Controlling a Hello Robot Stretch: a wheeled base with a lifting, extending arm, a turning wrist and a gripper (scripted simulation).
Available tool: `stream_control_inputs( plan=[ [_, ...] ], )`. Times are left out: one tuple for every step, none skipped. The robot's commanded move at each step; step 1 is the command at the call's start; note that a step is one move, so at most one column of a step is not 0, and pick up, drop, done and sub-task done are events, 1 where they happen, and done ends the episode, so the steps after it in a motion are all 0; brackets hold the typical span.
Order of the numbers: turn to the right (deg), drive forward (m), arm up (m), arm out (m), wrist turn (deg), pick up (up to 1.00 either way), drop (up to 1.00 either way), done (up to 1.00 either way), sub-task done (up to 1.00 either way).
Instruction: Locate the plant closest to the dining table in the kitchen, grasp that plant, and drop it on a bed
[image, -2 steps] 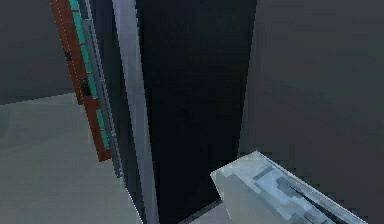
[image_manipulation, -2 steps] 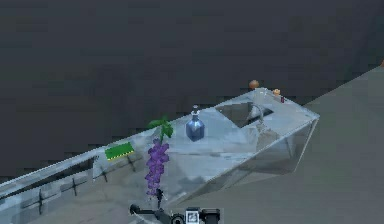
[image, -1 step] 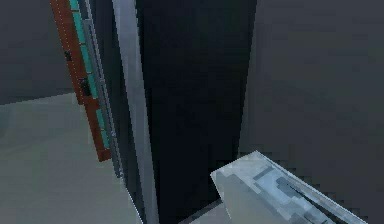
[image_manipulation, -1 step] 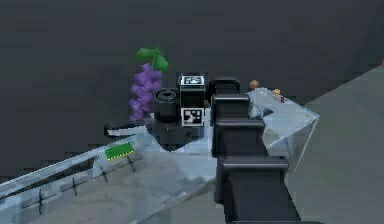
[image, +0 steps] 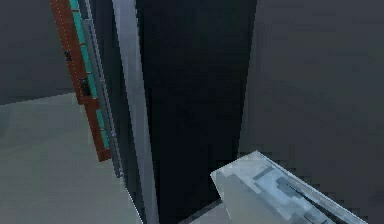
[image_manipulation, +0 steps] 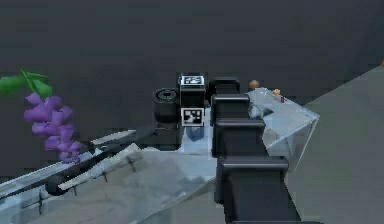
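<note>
Fingers (image_manipulation: 108, 150) near purple-flowered plant (image_manipulation: 52, 125), black-marked white squares (image_manipulation: 191, 113) on dark arm (image_manipulation: 245, 150)

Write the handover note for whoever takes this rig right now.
End effector: near the purple-flowered plant, with a pale tabletop behind it; cannot tell whether it holds anything.
Done: plant found and arm extended to it.
Left: confirm the grasp, lift, carry the plant to a bed, drop it there.
Ahead: a tall dark panel stands close.
</note>
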Motion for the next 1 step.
stream_control_inputs(
  plan=[
    [0.0,0.0,0.0,0.0,-45.0,0.0,0.0,0.0,0.0]
  ],
)
